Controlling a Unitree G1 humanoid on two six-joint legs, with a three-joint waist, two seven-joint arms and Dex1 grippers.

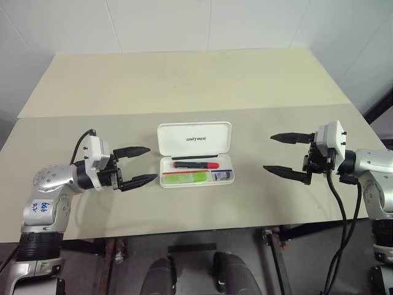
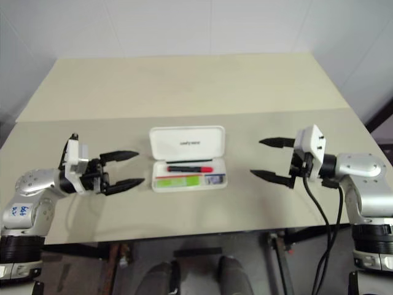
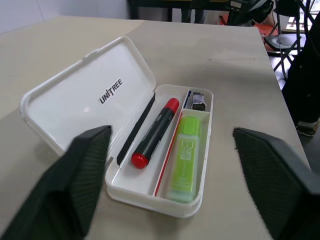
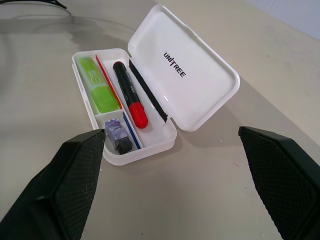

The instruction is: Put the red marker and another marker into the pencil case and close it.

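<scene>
The white pencil case [image 1: 228, 165] lies open at the table's middle, its "UNITREE" lid [image 1: 194, 138] flat on the far side. The red marker [image 1: 195, 165] rests in the tray's rear slot. The light-green highlighter [image 1: 184, 177] lies in the front slot, beside a thin red stripe. My left gripper [image 1: 150, 163] hovers just left of the case, open and empty, pointing at it. My right gripper [image 1: 268, 152] hangs further off to the right, open and empty, also facing the case. In the left wrist view the marker [image 3: 155, 132] and highlighter [image 3: 185, 160] lie side by side.
A small grey-purple stub [image 1: 222, 176] sits in the tray's right-end compartment. A second tabletop [image 1: 184, 80] adjoins behind a seam. The front edge [image 1: 196, 228] runs close below the case. Black cables [image 1: 338, 203] hang under my right arm.
</scene>
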